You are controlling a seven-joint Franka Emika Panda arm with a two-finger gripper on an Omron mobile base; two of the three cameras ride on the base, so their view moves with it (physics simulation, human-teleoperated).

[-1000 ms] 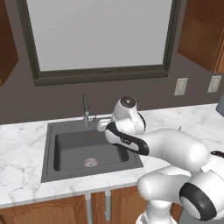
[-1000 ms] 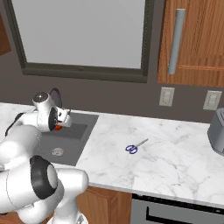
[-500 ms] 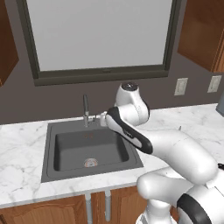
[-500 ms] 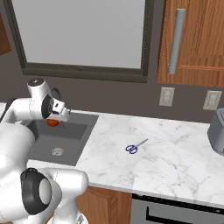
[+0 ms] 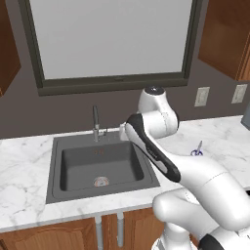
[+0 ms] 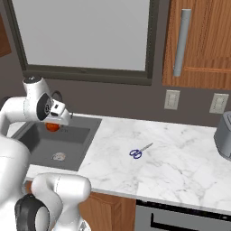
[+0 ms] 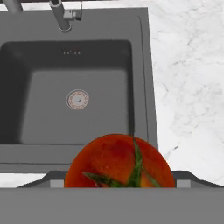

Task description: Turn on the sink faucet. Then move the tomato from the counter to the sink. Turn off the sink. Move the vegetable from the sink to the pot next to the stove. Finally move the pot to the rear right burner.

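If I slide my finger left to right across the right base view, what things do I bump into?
Tomato in the gripper over the sink → scissors on the counter → toaster at the right edge.

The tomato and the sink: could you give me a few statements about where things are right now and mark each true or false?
1. The tomato sits at the gripper, lifted off the counter. True.
2. The tomato lies on the sink's drain. False: the drain is bare; the tomato is up at the gripper.
3. A pair of scissors lies on the marble counter right of the sink. True.
4. The faucet stands at the front edge of the sink. False: it stands behind the basin, toward the wall.
5. The sink holds dishes. False: its basin is bare.
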